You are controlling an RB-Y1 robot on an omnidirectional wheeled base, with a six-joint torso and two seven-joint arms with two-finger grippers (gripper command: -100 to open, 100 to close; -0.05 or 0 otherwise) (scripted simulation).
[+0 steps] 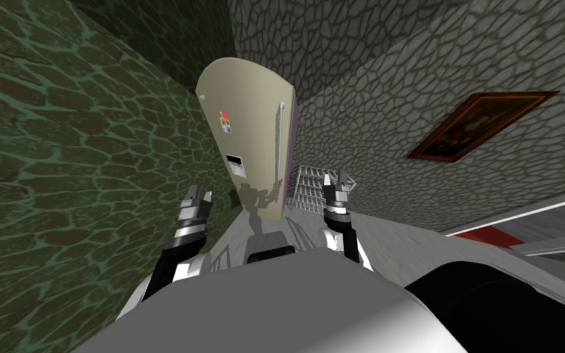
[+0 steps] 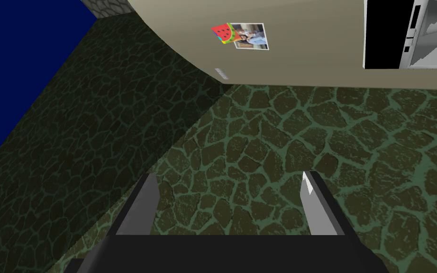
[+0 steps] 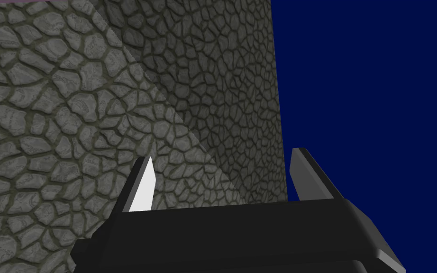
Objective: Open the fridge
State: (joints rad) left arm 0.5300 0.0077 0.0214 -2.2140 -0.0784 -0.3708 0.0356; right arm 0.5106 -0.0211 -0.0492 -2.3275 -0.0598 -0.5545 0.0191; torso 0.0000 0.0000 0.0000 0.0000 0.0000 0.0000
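A tall beige fridge (image 1: 244,116) stands ahead between two stone walls, and its door looks closed. A long pale handle (image 1: 279,141) runs down the door's right edge, with a purple side (image 1: 293,135) behind it. The door carries a watermelon magnet (image 1: 224,116) and a small dark panel (image 1: 235,164). My left gripper (image 1: 201,195) hangs open short of the fridge's lower left. In the left wrist view the left gripper (image 2: 227,175) is empty, with the fridge (image 2: 307,47) and magnet (image 2: 225,33) beyond. My right gripper (image 1: 333,178) is raised right of the handle, and the right gripper (image 3: 223,155) is open and empty.
A green stone wall (image 1: 60,153) closes in on my left. A grey stone wall (image 1: 398,73) with a framed picture (image 1: 483,122) runs along my right. Wire racks (image 1: 309,187) stand low by the fridge's right side, close to my right gripper.
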